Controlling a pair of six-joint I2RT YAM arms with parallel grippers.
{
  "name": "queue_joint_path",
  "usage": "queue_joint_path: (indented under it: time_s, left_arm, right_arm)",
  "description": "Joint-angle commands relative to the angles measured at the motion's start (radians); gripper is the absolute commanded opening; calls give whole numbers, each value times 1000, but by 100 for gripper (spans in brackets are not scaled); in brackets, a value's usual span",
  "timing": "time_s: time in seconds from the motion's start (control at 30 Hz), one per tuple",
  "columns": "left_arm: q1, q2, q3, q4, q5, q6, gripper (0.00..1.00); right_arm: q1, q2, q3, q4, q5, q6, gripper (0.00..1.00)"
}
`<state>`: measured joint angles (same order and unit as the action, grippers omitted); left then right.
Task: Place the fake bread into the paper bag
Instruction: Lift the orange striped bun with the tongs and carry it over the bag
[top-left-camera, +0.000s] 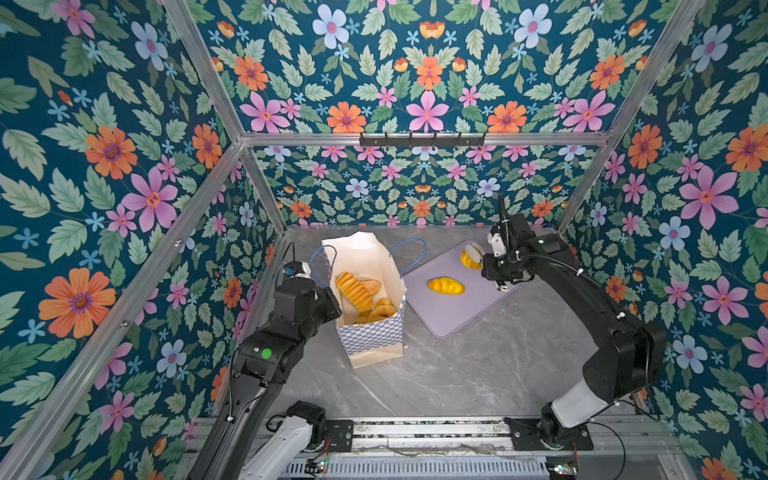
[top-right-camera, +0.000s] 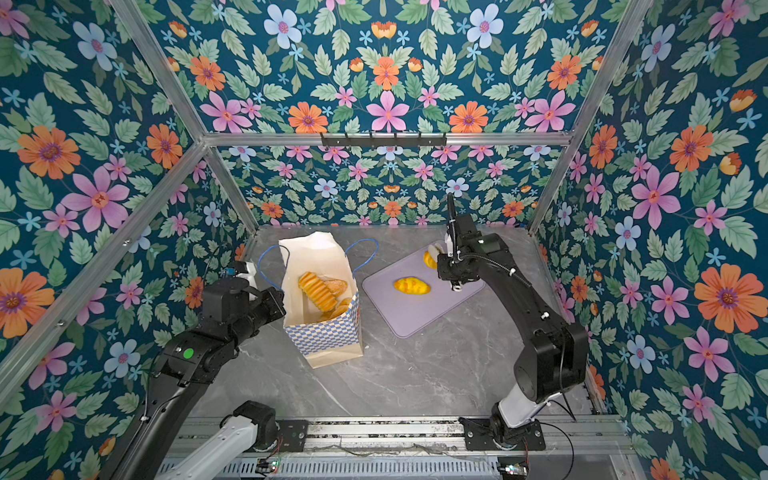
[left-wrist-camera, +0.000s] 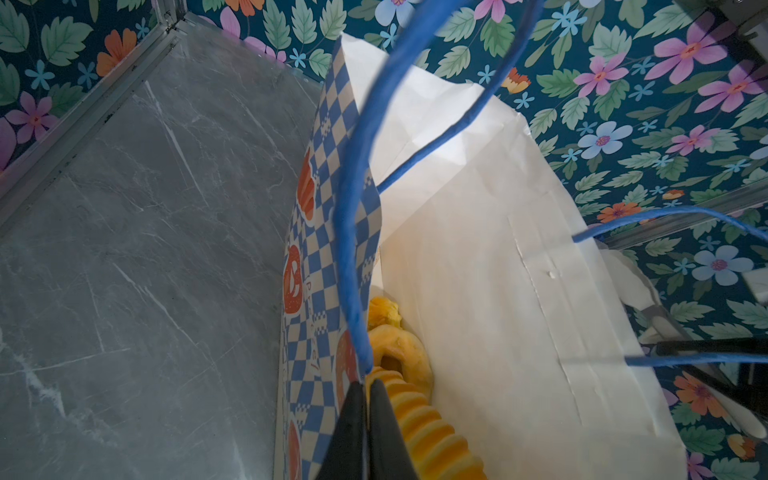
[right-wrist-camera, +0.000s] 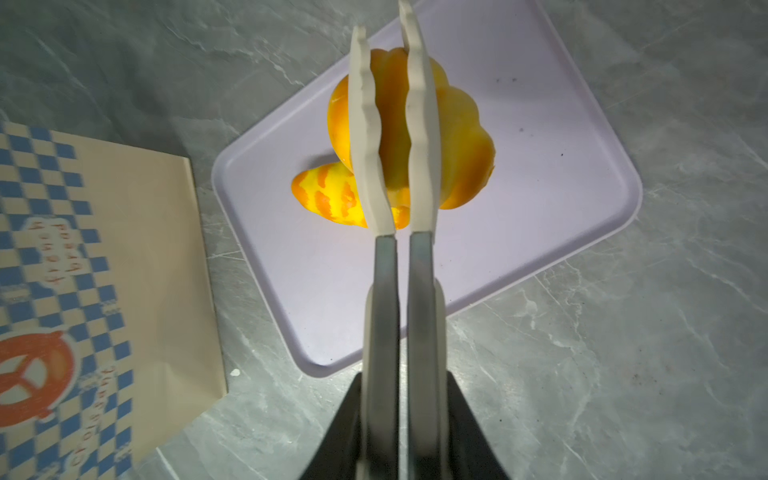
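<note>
Sideways across lavender tray, long axis of striped loaf, perhaps skewed.

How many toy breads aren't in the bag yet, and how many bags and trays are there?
Cream paper bag with a blue-checkered band: 1
Flat lavender tray: 1
Toy breads outside the bag: 2 (striped yellow-orange toy loaf lying on the tray; lobed yellow-orange toy bun between the fingers of the right gripper)
Total: 4

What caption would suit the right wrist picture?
Right gripper clamps a yellow toy bread over the lavender tray, paper bag alongside.
</note>
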<state>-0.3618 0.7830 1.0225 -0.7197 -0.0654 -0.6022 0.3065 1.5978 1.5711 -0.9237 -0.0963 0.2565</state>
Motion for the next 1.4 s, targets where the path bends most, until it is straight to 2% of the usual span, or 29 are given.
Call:
queue_joint_path:
  time_s: [0.0,0.13,0.53,1.03,1.37]
  left_arm:
    - [1,-1,16,-13,-6,4,16]
    - [1,7,32,-33,-14,7,24]
    - [1,32,12,-46,5,7,30]
    - [1,29,-1,-27,24,5,11]
    - [1,24,-4,-19,27,1,7]
  right_arm:
    - [0,-29,12,-10,-31,10,24]
    - [0,-65,35,-26,-52,21,25]
    - [29,-164,154,-68,-94,54,26]
    - [121,-183,296,-94,-109,79,26]
    - [228,-195,351,-54,-137,113,26]
